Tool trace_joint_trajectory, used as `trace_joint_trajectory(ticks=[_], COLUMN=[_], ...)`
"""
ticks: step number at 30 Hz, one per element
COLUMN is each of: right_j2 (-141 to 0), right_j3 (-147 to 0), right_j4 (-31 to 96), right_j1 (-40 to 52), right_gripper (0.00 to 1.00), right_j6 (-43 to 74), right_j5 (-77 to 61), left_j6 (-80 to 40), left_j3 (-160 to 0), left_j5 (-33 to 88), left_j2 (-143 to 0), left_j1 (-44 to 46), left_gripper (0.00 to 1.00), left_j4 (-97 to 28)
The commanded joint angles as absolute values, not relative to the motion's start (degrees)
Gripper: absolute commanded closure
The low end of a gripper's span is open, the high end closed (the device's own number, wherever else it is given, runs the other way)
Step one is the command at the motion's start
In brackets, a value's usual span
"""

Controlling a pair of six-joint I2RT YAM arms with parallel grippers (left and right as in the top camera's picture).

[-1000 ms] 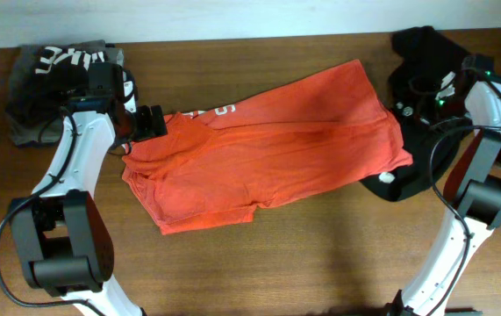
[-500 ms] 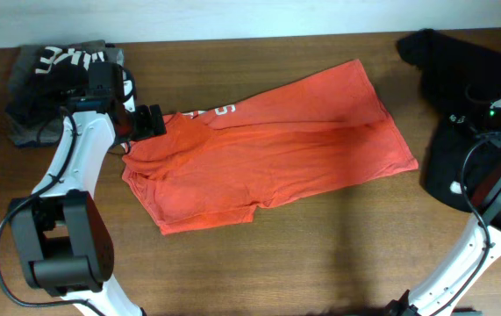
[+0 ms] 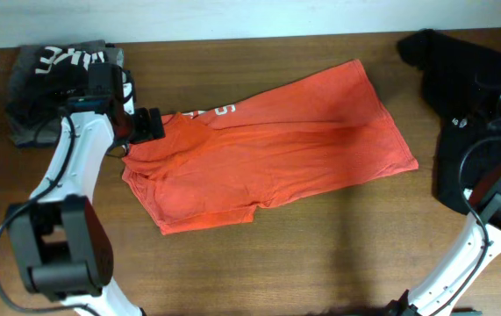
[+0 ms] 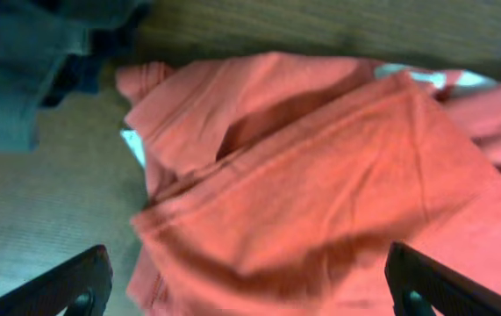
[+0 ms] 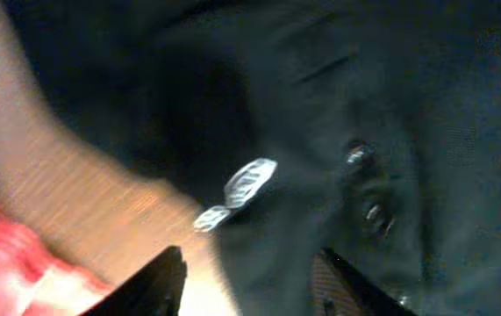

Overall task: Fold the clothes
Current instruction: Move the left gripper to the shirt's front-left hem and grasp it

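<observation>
The red-orange T-shirt (image 3: 268, 149) lies spread across the middle of the table, with white lettering near its far edge. My left gripper (image 3: 149, 125) is open over the shirt's left end. In the left wrist view (image 4: 250, 298) its fingers stand wide apart over bunched red cloth (image 4: 320, 184), near the white neck tag (image 4: 132, 145). The black garment (image 3: 452, 105) lies crumpled at the far right. My right gripper (image 3: 485, 104) is above it. In the right wrist view (image 5: 250, 294) the jaws are half open over black cloth (image 5: 390, 132) bearing a small white logo (image 5: 248, 182).
A neat pile of dark grey folded clothes (image 3: 44, 83) with white lettering sits at the back left corner, just behind my left arm. Bare wooden table (image 3: 320, 254) runs along the front. The shirt's right corner (image 5: 4, 263) shows at the right wrist view's lower left.
My right arm has moved right and pulled the black garment with it, off the shirt's right end, which now lies uncovered. The left arm has hardly moved.
</observation>
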State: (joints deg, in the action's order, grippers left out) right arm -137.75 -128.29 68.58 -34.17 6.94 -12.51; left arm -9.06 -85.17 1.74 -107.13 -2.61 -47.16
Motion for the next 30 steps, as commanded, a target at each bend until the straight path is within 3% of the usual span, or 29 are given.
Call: trace_joint_trajectory(ticks=[1, 10, 17, 30], right_j2=[-131.57, -127.5, -125.6, -122.87], right_j3=[-132.7, -133.03, -133.03, -131.07], right_j4=[72.82, 82.85, 87.5, 93.27], right_j1=[-31.0, -24.73, -18.94, -12.75], right_gripper=[0.47, 0.47, 0.48, 0.5], right_j6=[6.46, 6.0, 6.0, 6.44], right_j5=[-14.02, -15.46, -15.11, -8.95], left_j6=[-9.87, -11.16, -18.79, -29.15], left_j3=[-86.94, -86.94, -85.1, -63.29], left_j5=[1.91, 2.59, 0.69, -0.43], left_j2=[-98.13, -90.17, -88.47, -86.39], left_j1=[-2.61, 2.31, 10.15, 20.36], left_gripper=[0.01, 0.01, 0.01, 0.01], left_j4=[-49.58, -62.81, -71.61, -62.96])
